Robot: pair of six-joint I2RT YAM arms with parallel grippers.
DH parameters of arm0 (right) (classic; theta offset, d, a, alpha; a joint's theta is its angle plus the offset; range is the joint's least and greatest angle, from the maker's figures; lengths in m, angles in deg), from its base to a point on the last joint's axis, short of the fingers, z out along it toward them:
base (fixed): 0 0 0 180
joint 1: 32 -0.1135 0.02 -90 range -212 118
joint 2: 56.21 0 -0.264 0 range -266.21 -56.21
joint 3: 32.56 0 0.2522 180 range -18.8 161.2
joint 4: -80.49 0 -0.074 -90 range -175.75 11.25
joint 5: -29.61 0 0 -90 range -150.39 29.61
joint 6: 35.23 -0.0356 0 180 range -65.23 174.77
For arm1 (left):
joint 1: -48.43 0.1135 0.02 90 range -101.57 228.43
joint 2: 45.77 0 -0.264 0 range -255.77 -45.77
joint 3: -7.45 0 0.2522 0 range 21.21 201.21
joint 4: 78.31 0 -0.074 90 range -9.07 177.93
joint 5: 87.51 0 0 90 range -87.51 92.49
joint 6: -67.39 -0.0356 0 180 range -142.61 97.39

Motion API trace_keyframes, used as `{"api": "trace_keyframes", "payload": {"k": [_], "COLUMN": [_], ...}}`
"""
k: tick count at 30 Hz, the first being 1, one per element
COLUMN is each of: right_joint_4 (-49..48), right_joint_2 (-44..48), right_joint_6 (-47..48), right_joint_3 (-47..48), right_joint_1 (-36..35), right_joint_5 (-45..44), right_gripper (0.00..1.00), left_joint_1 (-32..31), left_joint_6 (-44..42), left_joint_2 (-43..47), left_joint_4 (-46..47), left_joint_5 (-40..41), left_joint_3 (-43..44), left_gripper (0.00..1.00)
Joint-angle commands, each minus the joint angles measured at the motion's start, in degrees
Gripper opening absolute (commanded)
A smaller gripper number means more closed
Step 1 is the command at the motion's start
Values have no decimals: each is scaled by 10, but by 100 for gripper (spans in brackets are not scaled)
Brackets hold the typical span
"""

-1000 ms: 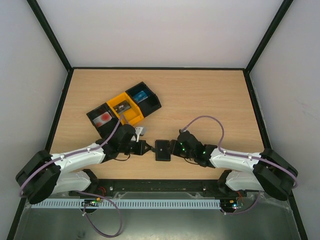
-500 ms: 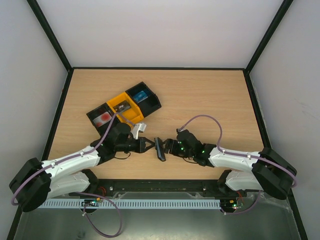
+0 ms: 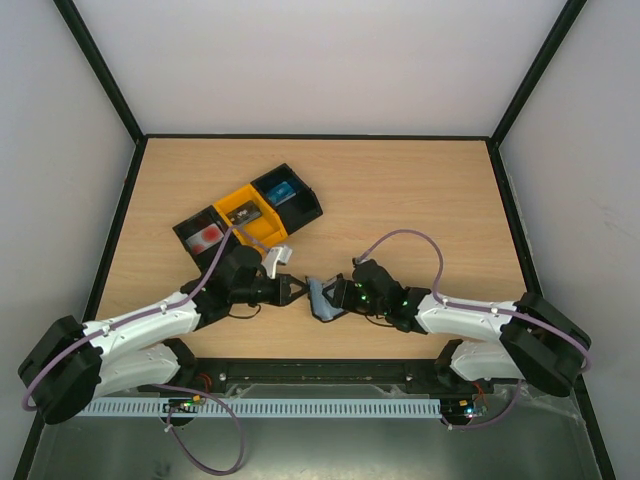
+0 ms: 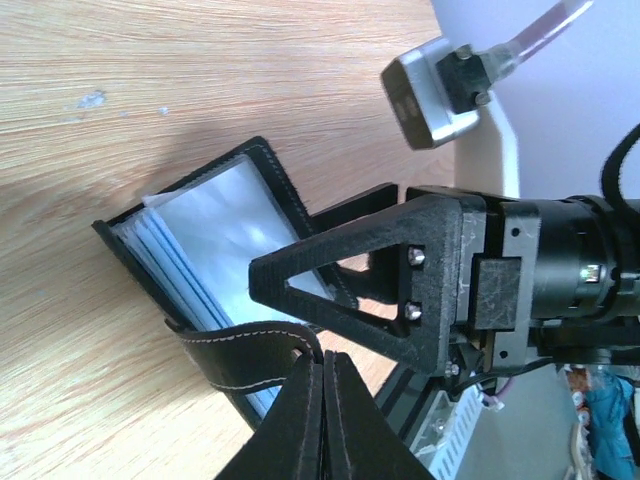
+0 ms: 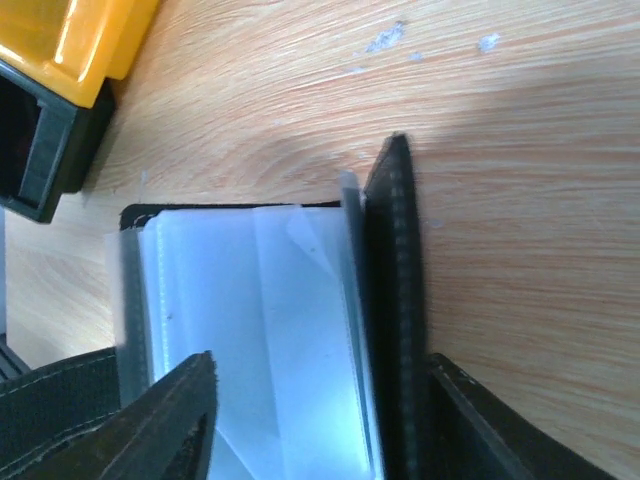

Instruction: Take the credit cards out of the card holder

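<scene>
Our right gripper's fingers straddle the card holder (image 5: pixel 395 260); our left gripper (image 4: pixel 320 362), shut on its strap (image 4: pixel 235 352), holds it open, baring clear sleeves (image 4: pixel 235 225).

black card holder (image 5: pixel 396 300), clear sleeves (image 5: pixel 250 330), between the jaws.

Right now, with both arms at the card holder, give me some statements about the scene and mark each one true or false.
1. The left gripper is shut on the strap of the card holder. True.
2. The card holder is closed. False: it is open, with its clear sleeves showing.
3. The row of bins sits on the right half of the table. False: it sits on the left half.
4. The middle bin is yellow. True.
5. The right gripper hangs away from the card holder. False: its fingers straddle it.
</scene>
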Motion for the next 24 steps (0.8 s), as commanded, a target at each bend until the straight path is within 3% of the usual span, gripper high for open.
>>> {"api": "trace_keyframes", "payload": {"k": [1, 5, 9, 18, 24], "right_joint_4": [26, 79, 127, 158, 76], "right_joint_2": [0, 7, 9, 70, 52], "right_joint_6": [12, 22, 24, 12, 5], "right_joint_3": [0, 5, 11, 38, 23], "right_joint_1": [-3, -3, -3, -5, -9], "right_joint_5": [-42, -97, -138, -134, -82], "right_gripper": [49, 35, 29, 46, 41], "left_joint_1": [-1, 0, 0, 1, 0], "left_joint_6": [-19, -31, -30, -31, -31], "left_joint_2": [2, 8, 8, 4, -1], "left_joint_4": [-41, -83, -82, -76, -77], "left_joint_5": [37, 79, 80, 76, 80], "left_joint_3": [-1, -6, -19, -19, -19], "left_gripper": [3, 3, 3, 3, 3]}}
